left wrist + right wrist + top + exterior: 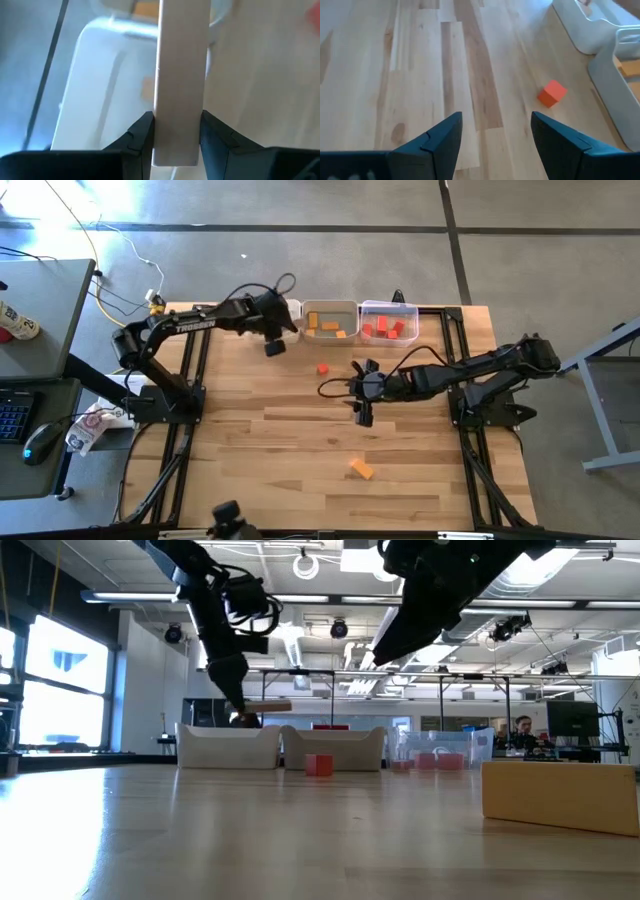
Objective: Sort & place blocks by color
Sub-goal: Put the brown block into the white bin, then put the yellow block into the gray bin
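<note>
My left gripper (274, 340) (177, 125) is shut on a plain light-wood bar (181, 60) and hangs over the white left bin (291, 310) (95, 75). In the low view the bar (266, 707) lies level above that bin (225, 746). My right gripper (362, 402) (495, 125) is open above bare table near the middle. A red cube (323, 368) (552, 93) (319, 764) rests on the table ahead of it. An orange block (361, 469) (560, 795) lies toward the near edge. My left gripper pinches the wood bar between its two fingers (140, 135), one on each long side, near the bar's end (177, 145). The fingers come from above. The bar is lifted clear and held level, with the rest of it reaching out past the fingers over the white bin.
Three bins stand in a row at the far edge: the white one, the middle bin (331, 320) with orange blocks, and the clear right bin (390, 320) with red blocks. Bare wood lies between the arms and toward the near edge. A desk with a keyboard stands left of the table.
</note>
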Controlling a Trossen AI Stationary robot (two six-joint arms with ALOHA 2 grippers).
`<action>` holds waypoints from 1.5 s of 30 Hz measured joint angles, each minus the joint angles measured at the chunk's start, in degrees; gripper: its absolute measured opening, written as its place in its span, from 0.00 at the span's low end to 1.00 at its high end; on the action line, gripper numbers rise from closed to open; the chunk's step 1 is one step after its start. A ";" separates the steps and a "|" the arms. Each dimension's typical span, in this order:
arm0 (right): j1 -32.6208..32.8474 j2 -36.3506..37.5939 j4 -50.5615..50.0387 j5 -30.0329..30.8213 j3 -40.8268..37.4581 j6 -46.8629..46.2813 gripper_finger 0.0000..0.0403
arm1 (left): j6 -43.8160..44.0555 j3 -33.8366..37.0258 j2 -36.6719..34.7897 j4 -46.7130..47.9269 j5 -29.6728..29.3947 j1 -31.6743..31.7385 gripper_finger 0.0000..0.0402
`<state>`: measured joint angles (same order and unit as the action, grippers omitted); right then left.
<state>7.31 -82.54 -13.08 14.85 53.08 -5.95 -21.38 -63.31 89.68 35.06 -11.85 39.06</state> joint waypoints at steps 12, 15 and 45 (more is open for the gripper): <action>-4.83 0.00 1.58 0.00 0.00 -0.64 0.56 | 4.71 4.14 -0.06 1.96 -1.67 8.50 0.25; -5.91 0.00 3.30 -0.21 0.00 -0.62 0.56 | 4.79 4.48 -0.03 1.62 -1.15 9.46 0.25; -1.02 0.00 8.13 -11.79 0.00 -16.12 0.56 | 9.67 4.20 -0.01 0.21 -0.75 6.42 0.55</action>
<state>6.28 -82.54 -4.95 3.06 53.08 -22.07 -11.71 -59.11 89.67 35.27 -12.60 45.48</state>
